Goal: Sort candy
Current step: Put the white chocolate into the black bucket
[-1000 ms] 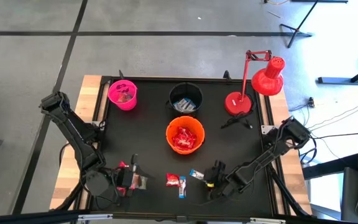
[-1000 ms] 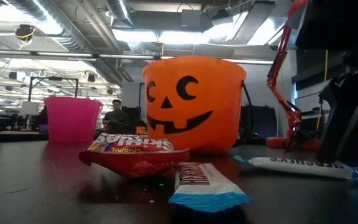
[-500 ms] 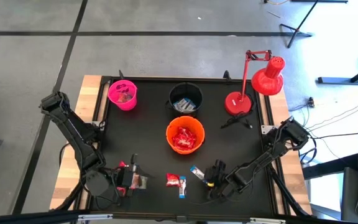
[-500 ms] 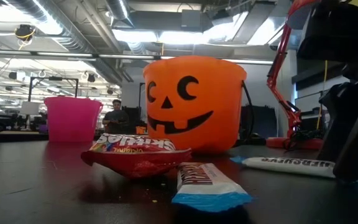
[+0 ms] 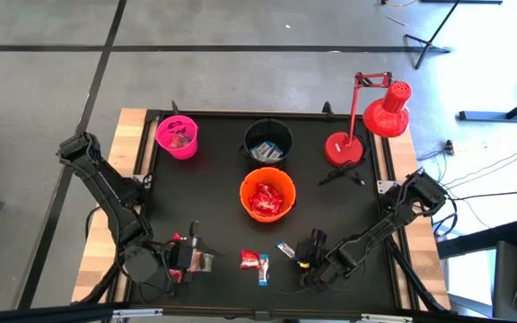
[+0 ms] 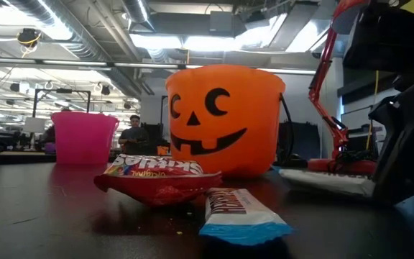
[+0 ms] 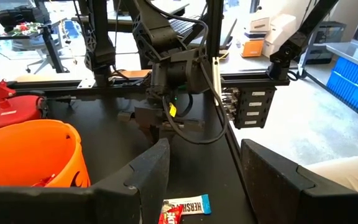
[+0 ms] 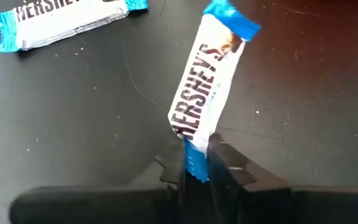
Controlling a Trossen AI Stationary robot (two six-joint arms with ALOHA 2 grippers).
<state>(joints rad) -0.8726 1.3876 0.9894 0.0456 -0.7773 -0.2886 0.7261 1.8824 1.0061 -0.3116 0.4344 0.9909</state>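
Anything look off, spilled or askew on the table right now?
Nothing spilled or damaged. The right gripper pinches a blue-and-white Hershey's bar only by its end, so the bar sticks out tilted. Loose on the black tabletop are a red Skittles packet and a second blue-and-white bar. The left gripper waits open.

The right arm reaches in from the bench's right edge, elbow bent, forearm running low toward the front middle. Its pincer [image 5: 305, 256] sits just above the surface there, the two dark fingers [image 8: 219, 165] pressed close together on one end of a candy bar [image 8: 205, 81]. The left arm folds down from the left edge to the front left corner, where its pincer [image 5: 196, 259] rests low with the fingers [image 7: 146, 174] spread apart
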